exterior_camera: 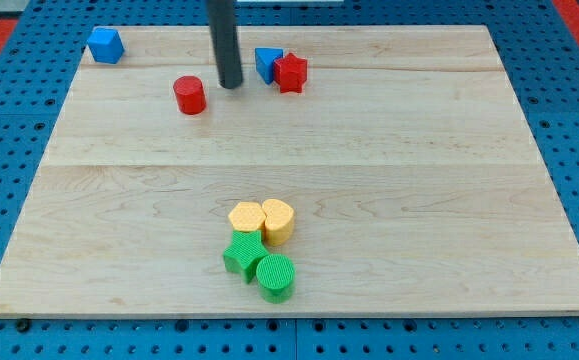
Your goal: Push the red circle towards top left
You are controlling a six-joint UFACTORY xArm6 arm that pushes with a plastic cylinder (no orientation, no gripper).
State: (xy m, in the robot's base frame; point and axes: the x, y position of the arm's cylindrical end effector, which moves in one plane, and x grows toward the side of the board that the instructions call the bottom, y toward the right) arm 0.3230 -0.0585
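The red circle (190,95) is a short red cylinder on the wooden board (389,180), in the upper left part of the view. My tip (231,85) is at the end of the dark rod, just to the right of the red circle and slightly above it in the view, with a small gap between them. A blue cube (105,45) sits near the board's top left corner.
A blue block (267,63) and a red star (291,72) touch each other just right of my tip. Near the bottom middle, a yellow hexagon (246,217), a yellow heart-like block (278,219), a green star (245,255) and a green circle (276,277) cluster together.
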